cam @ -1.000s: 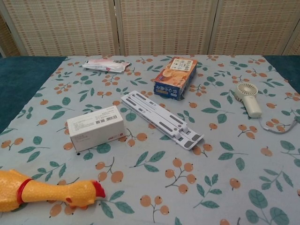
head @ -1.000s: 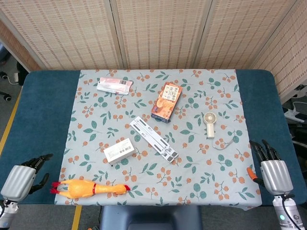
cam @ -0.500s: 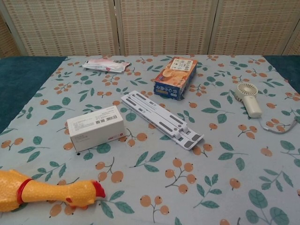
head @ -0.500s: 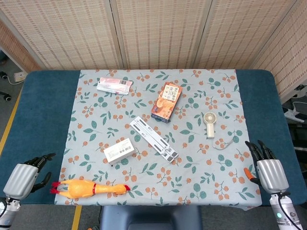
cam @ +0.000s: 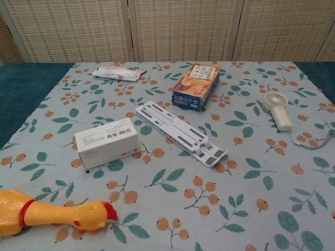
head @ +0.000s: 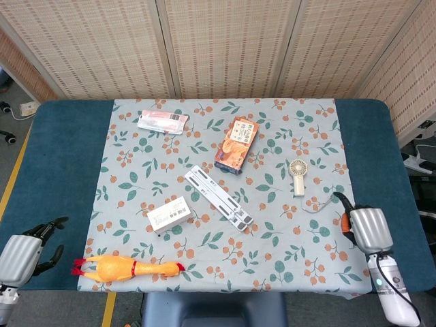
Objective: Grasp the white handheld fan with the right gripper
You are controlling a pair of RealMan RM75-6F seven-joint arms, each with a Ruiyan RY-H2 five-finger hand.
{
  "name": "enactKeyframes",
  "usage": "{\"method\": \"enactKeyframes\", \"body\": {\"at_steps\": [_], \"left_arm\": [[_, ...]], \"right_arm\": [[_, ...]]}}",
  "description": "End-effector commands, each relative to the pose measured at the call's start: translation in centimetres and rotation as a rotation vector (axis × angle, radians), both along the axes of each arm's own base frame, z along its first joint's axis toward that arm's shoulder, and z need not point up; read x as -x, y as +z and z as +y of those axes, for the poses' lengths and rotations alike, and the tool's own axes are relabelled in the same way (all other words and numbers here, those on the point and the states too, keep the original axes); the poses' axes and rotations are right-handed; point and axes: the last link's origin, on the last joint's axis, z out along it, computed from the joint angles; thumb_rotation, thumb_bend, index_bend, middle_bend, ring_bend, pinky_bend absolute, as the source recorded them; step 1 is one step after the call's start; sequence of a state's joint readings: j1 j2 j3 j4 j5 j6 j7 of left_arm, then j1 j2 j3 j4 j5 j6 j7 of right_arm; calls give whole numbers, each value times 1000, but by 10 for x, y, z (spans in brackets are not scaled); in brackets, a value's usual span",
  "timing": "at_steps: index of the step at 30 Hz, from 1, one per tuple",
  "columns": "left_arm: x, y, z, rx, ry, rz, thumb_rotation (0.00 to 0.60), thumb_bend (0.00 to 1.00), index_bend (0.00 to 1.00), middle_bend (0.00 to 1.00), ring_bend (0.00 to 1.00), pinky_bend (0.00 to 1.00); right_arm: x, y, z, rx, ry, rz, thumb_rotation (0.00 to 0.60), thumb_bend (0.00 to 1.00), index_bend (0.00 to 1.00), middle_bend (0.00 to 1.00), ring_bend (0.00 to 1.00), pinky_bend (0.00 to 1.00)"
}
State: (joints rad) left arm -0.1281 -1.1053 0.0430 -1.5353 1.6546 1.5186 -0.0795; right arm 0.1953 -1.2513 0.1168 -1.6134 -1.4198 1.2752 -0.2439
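White handheld fan (head: 298,175) flat on the floral cloth (head: 136,163) in the head view, right of the orange snack box (head: 236,144), well apart from the right hand (head: 363,227) at the cloth's right edge, finger state impossible to tell; left hand (head: 24,251) off the near-left corner, fingers apart, holding nothing. Chest view: fan (cam: 277,109) at far right beside its cord (cam: 313,140), no hands visible.

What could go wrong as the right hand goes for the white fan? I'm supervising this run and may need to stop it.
The right hand lies beside the fan's cord loop; it may snag it and drag the white fan. The fan lies flat, so fingers may push it rather than grip it.
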Motion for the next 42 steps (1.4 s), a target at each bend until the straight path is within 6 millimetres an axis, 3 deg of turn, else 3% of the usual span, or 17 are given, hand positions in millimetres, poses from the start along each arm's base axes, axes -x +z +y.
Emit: {"method": "enactKeyframes", "body": {"at_steps": [1,10,21,42], "left_arm": [[0,-1,0,10,4,7,600,427,184,333,376,591],[2,-1,2,19,22,2,600,429,200,333,376,592],[1,-2,2,31,14,-3,600,427,208,333,376,592],[-1,-3,0,50,6,-3,600,426,228,334,376,592]], "right_arm": [[-23,-2,-30,-149,-71,-21,600,762,146,750,611,643],[-42,-7,-65,-178,-148,10,600,814,140,762,613,643],[-52,-25,-90,-264,-272,38,600,819,85,762,614,643],[-35,-62,-112,-313,-386,12,600,820,85,763,614,644]]}}
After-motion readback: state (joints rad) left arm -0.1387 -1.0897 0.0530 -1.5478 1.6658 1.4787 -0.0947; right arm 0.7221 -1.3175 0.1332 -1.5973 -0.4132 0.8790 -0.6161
